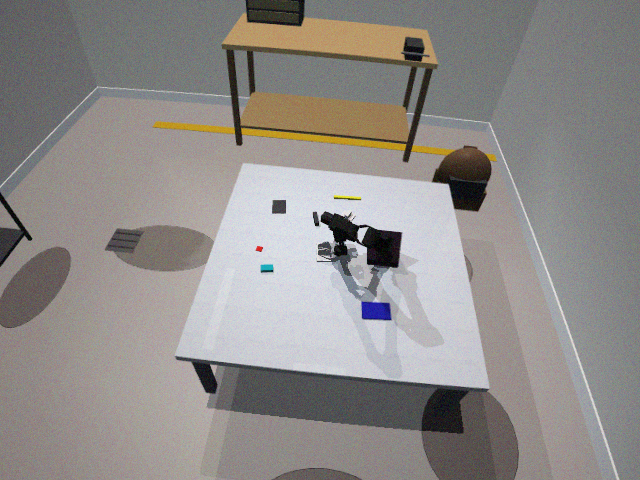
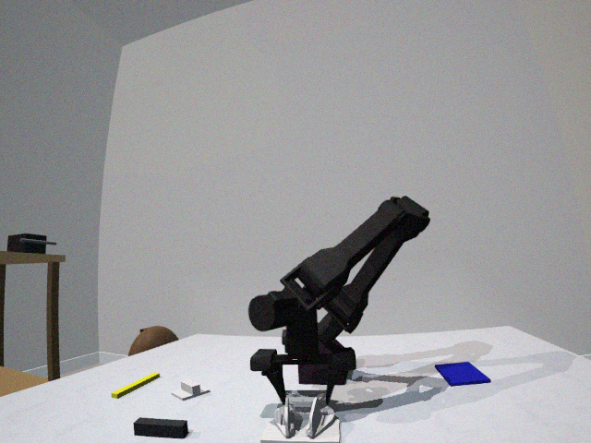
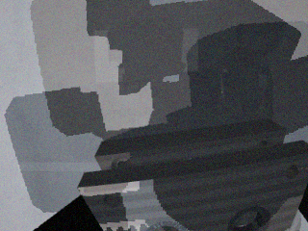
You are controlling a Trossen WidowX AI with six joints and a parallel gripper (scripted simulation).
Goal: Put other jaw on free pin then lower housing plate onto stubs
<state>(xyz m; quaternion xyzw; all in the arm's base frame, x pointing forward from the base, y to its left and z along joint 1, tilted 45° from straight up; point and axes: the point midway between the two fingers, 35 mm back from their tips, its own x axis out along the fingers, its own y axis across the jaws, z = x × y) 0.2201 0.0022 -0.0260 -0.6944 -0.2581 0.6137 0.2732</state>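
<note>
With the pincer (image 1: 340, 251) (image 2: 306, 402) (image 3: 195, 183), clamped wide across the housing plate (image 2: 305, 393) (image 3: 212, 192), fingers well apart on its two ends. Held low between the fingertips, just above the two upright jaws (image 2: 302, 419) and their white base (image 1: 324, 259) (image 2: 271, 435); too shadowed to tell whether seated on the stubs, or whether meshed at the gear teeth. Likely light and stiff, perhaps slick along the printed-looking faces, and thin enough to chip or bow if squeezed hard. Best gripped by opposite end edges, level, clear of the holes, then lowered straight down without nudging the jaws. Probably at the closing step, with release and retreat to follow. Under the pincer, a pale, matt-looking table (image 1: 289, 320) (image 2: 229, 362), crossed by layered arm shadows. In the exterior view, to the left of the pincer, a black block (image 1: 315, 219) (image 2: 160, 427) and, farther left, a yellow bar (image 1: 347, 197) (image 2: 136, 385); to the right, well apart, a flat blue slab (image 1: 375, 311) (image 2: 462, 373). Well beyond the pincer in the top view, past a yellow floor stripe (image 1: 289, 135), a wooden workbench (image 1: 330, 36) (image 2: 54, 257) against grey walls.
</note>
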